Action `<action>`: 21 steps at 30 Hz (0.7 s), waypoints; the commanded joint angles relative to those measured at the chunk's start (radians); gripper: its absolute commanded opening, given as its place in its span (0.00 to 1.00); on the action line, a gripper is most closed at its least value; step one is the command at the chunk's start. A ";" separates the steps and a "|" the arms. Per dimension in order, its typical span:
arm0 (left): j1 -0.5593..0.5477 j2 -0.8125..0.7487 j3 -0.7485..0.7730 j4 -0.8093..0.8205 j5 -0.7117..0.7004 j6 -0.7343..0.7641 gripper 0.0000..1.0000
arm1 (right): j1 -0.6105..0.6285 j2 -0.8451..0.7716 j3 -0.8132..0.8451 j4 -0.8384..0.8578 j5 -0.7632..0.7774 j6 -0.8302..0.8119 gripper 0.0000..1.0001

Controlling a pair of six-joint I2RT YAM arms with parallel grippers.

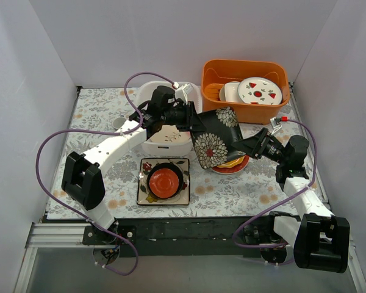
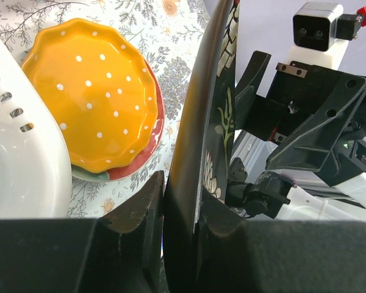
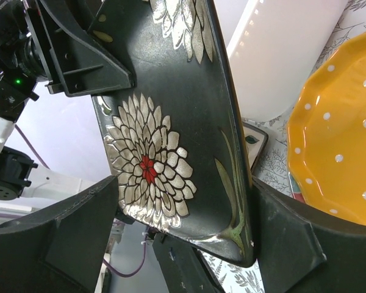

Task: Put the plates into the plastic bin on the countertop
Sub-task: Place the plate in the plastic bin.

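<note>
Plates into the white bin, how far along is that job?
Done: nothing I can confirm; the left arm hides much of the plastic bin. In hand: the left tool clamps the black flowered plate by its rim, the right tool open around it. Remaining: the yellow plate on the teal-and-red plate, and the small red plate on the dark plate on the square flowered plate, on the countertop.

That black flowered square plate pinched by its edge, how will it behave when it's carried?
Probably rigid: the black square plate shows no sag, clamped at one edge by the left gripper. Its glossy glaze looks slippery, so it may pivot in that narrow pinch. Likely ceramic, so breakable if dropped.
</note>
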State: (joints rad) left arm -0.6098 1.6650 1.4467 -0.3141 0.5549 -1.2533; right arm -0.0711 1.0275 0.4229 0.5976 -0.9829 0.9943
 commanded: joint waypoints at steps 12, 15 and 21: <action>0.082 -0.077 0.026 0.082 0.025 -0.028 0.00 | -0.007 0.026 -0.042 0.108 -0.003 0.030 0.94; 0.111 -0.086 0.021 0.086 0.039 -0.031 0.00 | -0.010 0.029 -0.049 0.108 -0.002 0.027 0.94; 0.169 -0.099 0.014 0.107 0.076 -0.046 0.00 | -0.012 0.042 -0.047 0.097 -0.002 0.017 0.94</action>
State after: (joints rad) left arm -0.4652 1.6646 1.4464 -0.3271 0.5430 -1.2572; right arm -0.0784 1.0592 0.3756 0.6487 -0.9718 1.0183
